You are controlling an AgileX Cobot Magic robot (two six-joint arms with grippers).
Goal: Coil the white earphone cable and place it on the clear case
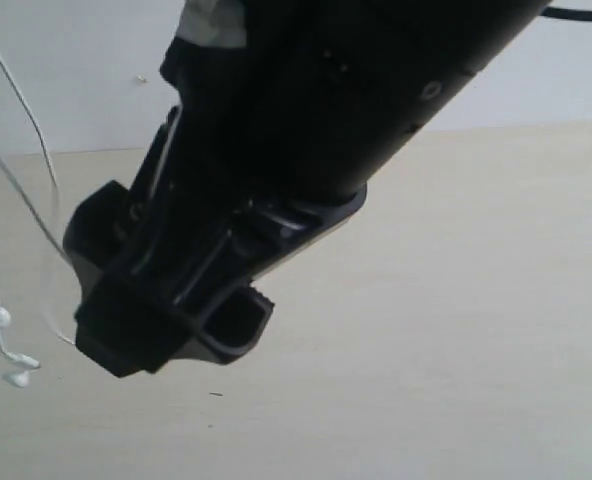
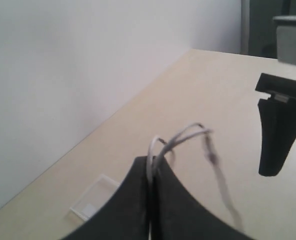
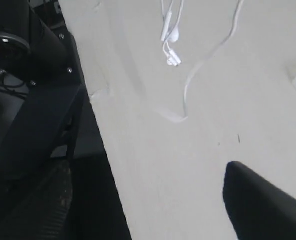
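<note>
The left gripper (image 2: 151, 161) has its jaws pressed together on loops of the white earphone cable (image 2: 180, 136), whose loose length trails down to the earbuds (image 1: 8, 368) at eight o'clock in the exterior view. The clear case (image 2: 94, 198) lies flat on the worktop (image 2: 213, 85), just wall-side of those jaws, but the right arm looks nearer. The right gripper (image 3: 260, 205) shows only one dark finger; its jaws are apart.

Thin white earphone cable (image 2: 151, 157) dangling, earbuds (image 1: 17, 377) low; clear case (image 2: 94, 198) lying flat, apart.
</note>
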